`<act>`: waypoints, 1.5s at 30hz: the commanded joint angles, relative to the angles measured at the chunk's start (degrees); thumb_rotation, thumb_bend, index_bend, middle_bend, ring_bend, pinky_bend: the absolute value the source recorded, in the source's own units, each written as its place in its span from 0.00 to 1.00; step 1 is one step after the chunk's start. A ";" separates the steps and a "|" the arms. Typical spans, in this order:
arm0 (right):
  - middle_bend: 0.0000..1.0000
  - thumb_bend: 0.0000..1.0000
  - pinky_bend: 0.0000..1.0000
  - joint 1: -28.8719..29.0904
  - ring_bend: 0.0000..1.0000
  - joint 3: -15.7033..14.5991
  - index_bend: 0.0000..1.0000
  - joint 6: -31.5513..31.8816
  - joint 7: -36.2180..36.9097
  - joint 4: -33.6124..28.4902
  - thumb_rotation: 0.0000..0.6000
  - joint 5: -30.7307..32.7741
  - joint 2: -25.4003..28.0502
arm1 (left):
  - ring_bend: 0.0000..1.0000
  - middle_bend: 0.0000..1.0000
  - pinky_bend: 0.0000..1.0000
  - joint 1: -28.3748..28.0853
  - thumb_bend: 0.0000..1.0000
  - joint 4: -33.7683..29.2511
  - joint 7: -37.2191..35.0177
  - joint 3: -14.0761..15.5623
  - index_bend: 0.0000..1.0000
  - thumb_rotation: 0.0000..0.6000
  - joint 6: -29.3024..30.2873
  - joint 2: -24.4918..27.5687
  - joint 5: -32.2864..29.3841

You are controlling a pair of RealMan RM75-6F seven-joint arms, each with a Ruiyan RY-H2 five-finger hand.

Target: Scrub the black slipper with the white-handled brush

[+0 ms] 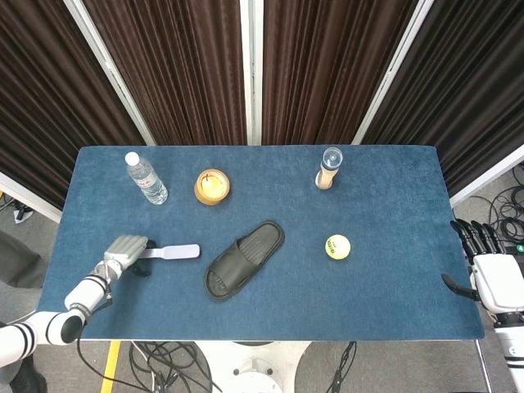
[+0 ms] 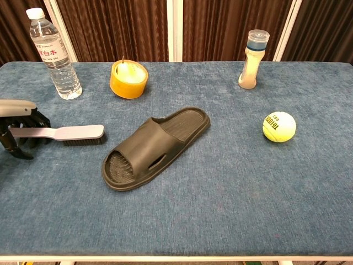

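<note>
Left hand (image 1: 125,250) on brush (image 1: 170,252) beside slipper (image 1: 244,259)

The black slipper (image 2: 154,148) lies sole-down mid-table, the white-handled brush (image 2: 60,133) flat, bristles down, to its left.

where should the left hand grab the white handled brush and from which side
Grip the brush by its handle end, coming from the left: the handle points toward the left hand, already there, while the bristle head faces the black slipper.
</note>
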 commanded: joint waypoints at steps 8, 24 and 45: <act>0.06 0.13 0.00 -0.14 0.00 -0.01 0.01 -0.05 0.24 0.23 1.00 0.27 -0.15 | 0.63 0.72 0.71 -1.41 0.34 -1.43 -2.23 1.05 0.61 1.00 -2.95 0.85 -0.47; 0.06 0.13 0.00 -0.12 0.00 -0.10 0.01 -0.62 0.90 0.64 1.00 0.54 -0.51 | 0.98 1.00 1.00 4.89 0.36 3.93 -21.94 -7.22 1.00 1.00 13.26 -7.66 5.37; 0.08 0.13 0.00 31.12 0.00 6.51 0.01 -38.31 -2.42 -5.73 1.00 -2.13 -3.58 | 1.00 1.00 1.00 13.33 0.53 17.21 -36.60 2.64 1.00 1.00 49.33 -14.70 39.40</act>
